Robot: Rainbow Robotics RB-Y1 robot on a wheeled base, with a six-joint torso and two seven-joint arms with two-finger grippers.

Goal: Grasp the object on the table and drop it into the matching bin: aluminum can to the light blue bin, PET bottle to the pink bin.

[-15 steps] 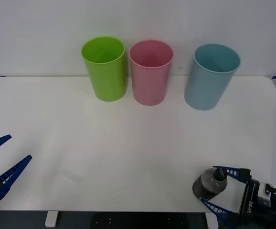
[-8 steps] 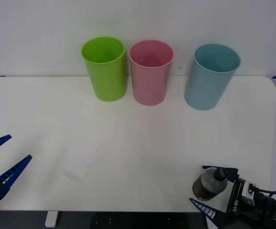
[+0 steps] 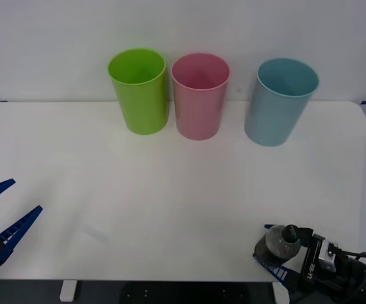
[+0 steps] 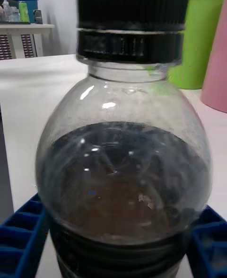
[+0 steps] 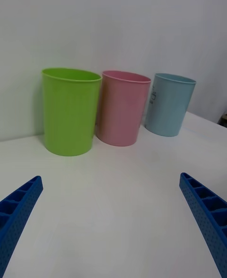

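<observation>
The PET bottle (image 3: 279,242) stands upright near the front right edge of the table (image 3: 170,190), its black cap up and its body dark and clear. My right gripper (image 3: 263,242) reaches in from the front right corner. The blue fingers (image 4: 21,237) are closing around the PET bottle (image 4: 124,164) low on its body. The pink bin (image 3: 200,95) stands at the back centre and the light blue bin (image 3: 278,100) to its right. My left gripper (image 3: 23,196) hangs open over the front left edge, holding nothing.
A lime green bin (image 3: 140,90) stands left of the pink one, nearly touching it. All three bins line the far edge against a white wall. The wide middle of the tabletop lies between the bottle and the bins.
My right gripper's fingers are drawing in from a wide stance toward the bottle's sides. The bottle has stayed in place. The left arm has not moved.
</observation>
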